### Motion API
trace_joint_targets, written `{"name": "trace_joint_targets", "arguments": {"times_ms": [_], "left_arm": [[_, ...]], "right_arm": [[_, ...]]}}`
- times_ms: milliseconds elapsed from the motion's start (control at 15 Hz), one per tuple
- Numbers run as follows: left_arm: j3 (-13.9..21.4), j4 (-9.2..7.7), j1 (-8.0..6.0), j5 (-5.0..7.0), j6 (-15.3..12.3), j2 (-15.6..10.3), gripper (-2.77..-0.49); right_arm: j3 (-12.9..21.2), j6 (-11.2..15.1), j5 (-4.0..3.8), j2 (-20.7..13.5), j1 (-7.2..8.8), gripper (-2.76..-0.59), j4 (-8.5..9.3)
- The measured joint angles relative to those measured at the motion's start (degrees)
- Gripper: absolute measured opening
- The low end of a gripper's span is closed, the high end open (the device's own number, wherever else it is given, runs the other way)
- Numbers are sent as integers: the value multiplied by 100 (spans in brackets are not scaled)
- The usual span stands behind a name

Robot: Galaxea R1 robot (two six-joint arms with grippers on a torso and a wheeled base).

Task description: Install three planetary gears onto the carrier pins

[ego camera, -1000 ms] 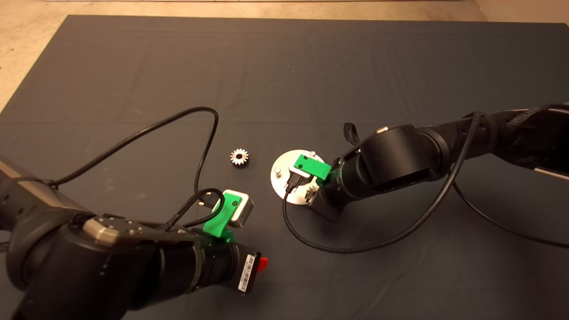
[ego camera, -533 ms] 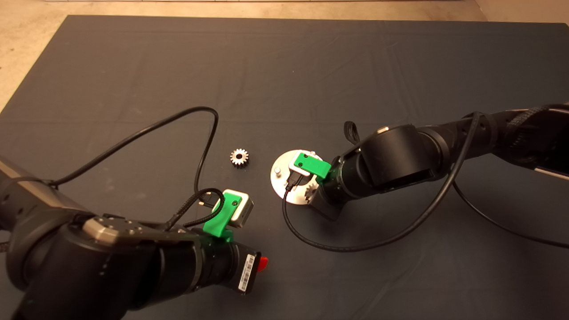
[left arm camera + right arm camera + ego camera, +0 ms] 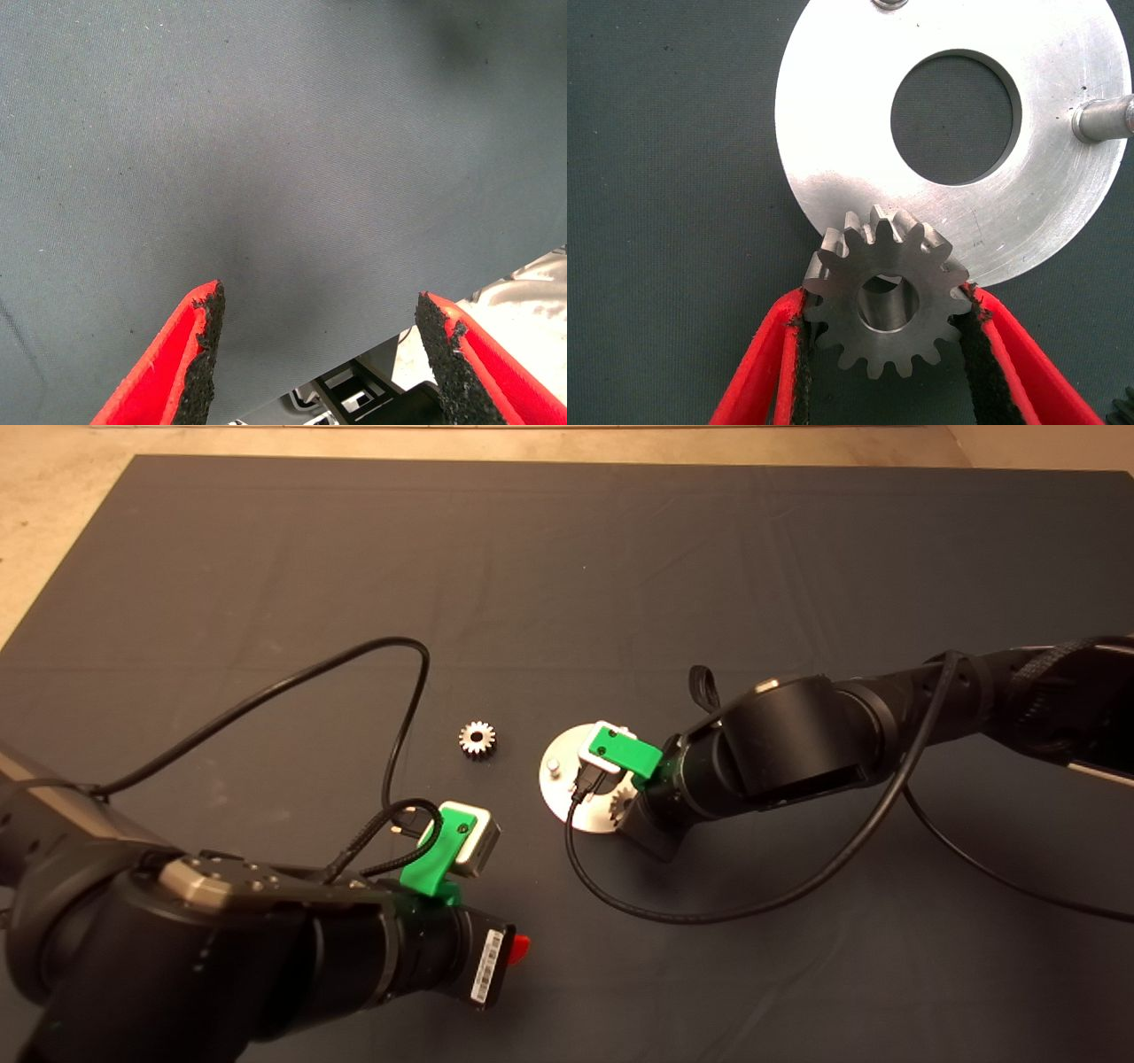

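At the disc's near rim: you have the right gripper point(image 3: 881, 310) with its red fingers point(image 3: 766, 363) clamped on a planetary gear point(image 3: 881, 288), one pad on each flank of the teeth.
Held gear: it is held up over the edge of the disc point(image 3: 833, 133), and no carrier pin shows through its centre hole; it is not seated.
Pins: one pin point(image 3: 1103, 118) stands bare at the disc's edge, another point(image 3: 890, 3) is just visible at the far rim.
Head view: your right gripper point(image 3: 633, 810) sits over the disc point(image 3: 563, 779) near the middle of the worktop point(image 3: 567, 558).
Loose gear: a second gear point(image 3: 477, 739) lies flat on the mat, just beside the disc and apart from it.
Left gripper point(image 3: 319, 354): fingers point(image 3: 199, 345) spread wide with nothing between them, hovering over bare mat at the lower left.
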Motion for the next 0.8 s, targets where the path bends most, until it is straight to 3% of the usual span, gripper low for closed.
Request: {"name": "trace_joint_targets", "arguments": {"times_ms": [400, 800], "left_arm": [[0, 0, 0, 0, 0, -2, -177], [0, 0, 2, 0, 0, -17, -177]], "right_arm": [[0, 1, 0, -46, -11, -239, -205], [-19, 0, 0, -46, -11, -239, -279]]}}
